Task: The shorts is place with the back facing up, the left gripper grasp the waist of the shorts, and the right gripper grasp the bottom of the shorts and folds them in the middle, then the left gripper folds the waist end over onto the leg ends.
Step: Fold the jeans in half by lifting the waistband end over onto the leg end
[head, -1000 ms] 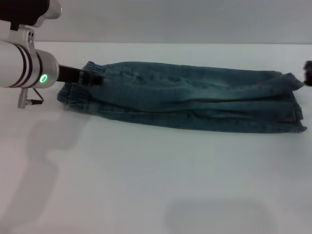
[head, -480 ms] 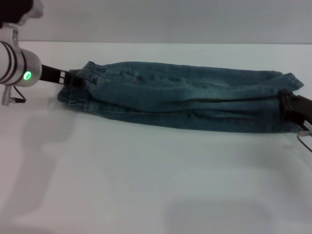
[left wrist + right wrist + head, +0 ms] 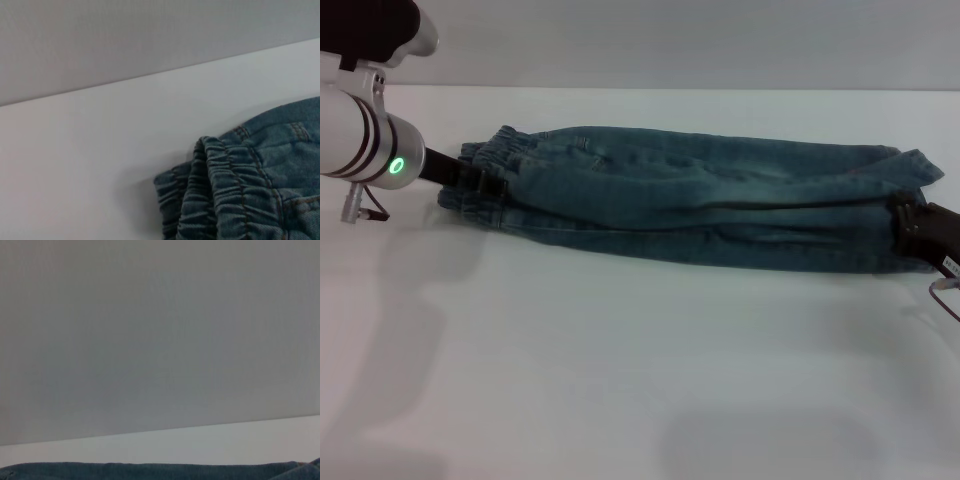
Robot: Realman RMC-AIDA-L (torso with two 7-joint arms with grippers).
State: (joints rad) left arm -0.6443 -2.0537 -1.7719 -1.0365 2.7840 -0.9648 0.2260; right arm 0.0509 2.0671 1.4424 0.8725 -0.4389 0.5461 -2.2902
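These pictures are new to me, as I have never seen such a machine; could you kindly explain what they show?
It is a robot with two arms, photographed by three of its own cameras. The head camera looks down on a white table where blue denim shorts, already folded lengthwise, lie flat. The left gripper, on the green-lit arm, is at the ruffled waistband; the right gripper is at the leg hems. The left one is open; whether the right one is pinching the cloth cannot be seen. The left wrist camera shows the waistband close up; the right wrist camera shows mostly wall above a denim strip.

The white table (image 3: 620,380) carries the folded shorts (image 3: 700,205).
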